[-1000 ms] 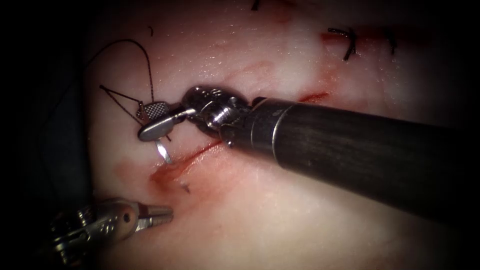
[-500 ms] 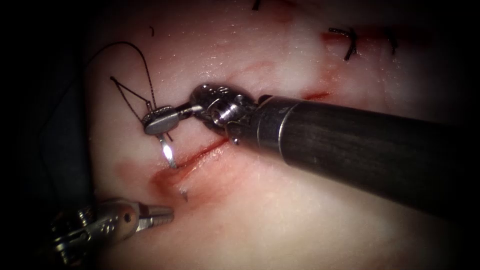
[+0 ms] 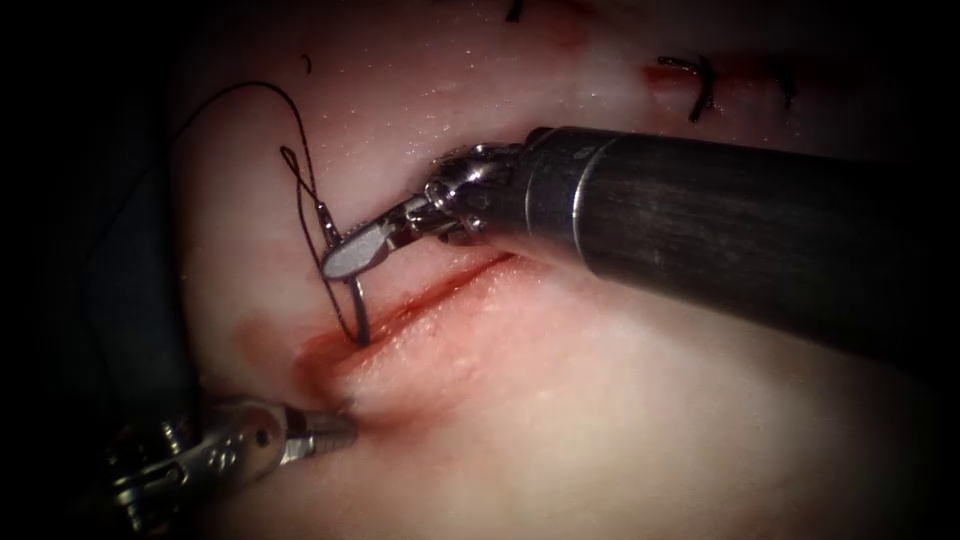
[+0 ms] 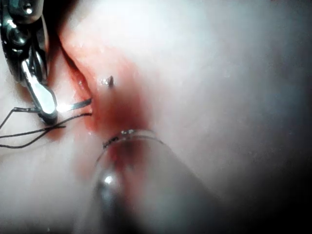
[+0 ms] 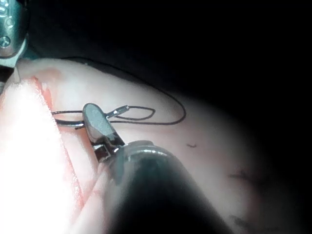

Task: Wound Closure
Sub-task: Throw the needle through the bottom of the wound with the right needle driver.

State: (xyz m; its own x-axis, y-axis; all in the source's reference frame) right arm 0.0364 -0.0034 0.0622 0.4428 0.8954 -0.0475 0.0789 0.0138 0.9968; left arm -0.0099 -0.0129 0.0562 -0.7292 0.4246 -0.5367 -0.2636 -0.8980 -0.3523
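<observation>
My right tool [image 3: 340, 258] reaches in from the right, its jaws shut on the curved needle [image 3: 358, 310] near its tail, just left of the cut [image 3: 430, 295]. From there the needle curves down into the tissue [image 3: 560, 400] at the cut's left lip. In the left wrist view its tip [image 4: 110, 81] pokes out of the tissue on the far side of the cut. Black thread [image 3: 300, 170] loops behind the right jaws. Low on the left, my left tool [image 3: 345, 430] rests shut with nothing in it, its tip close to the red lower end of the cut.
Finished stitches with short cut ends [image 3: 700, 85] cross the cut at the upper right. Red fluid [image 3: 330, 360] stains the tissue around the cut's lower end. The thick right shaft [image 3: 720, 230] spans the right half over the tissue.
My right tool has turned and lifted its shaft, driving the needle deeper into the cut's left lip. The thread loop has drawn closer. The left tool has edged slightly right.
</observation>
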